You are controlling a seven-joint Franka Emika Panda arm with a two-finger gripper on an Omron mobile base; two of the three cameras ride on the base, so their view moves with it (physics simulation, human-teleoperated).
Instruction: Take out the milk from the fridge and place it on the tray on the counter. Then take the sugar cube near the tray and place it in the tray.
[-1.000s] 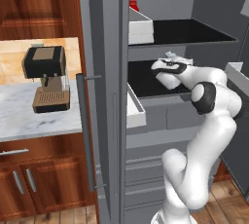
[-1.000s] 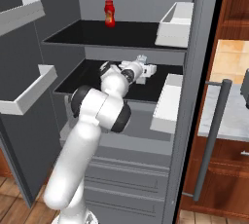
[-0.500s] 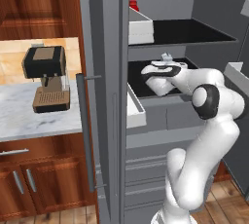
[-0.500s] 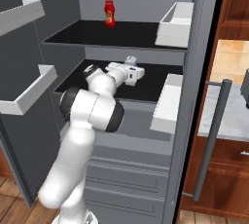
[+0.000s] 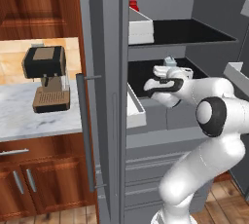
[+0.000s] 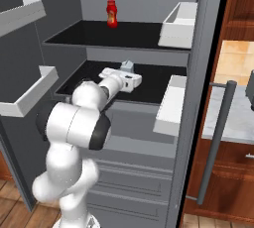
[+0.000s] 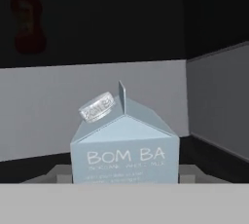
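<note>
Inside the fridge [image 6: 149, 172], the gripper [image 6: 130, 76] reached over the dark middle shelf [image 6: 158, 81], level with the milk [image 7: 125, 147]. Whether its jaws were parted or clamped on the carton could not be told; in the hand view the carton stood upright and close, a round cap on its gabled top and "BOM BA" on its face, with pale blocks showing at either lower side of it. From the right base view the milk [image 6: 127, 66] rose just behind the hand on that shelf. On the upper shelf [image 6: 99, 33] stood a red bottle [image 6: 112, 14], with a white bin [image 6: 177, 25] well to its right. Another white bin [image 6: 169, 105] hung beside the middle shelf. Left of the fridge door, a coffee machine [image 5: 46, 78] sat on the counter [image 5: 19, 121].
</note>
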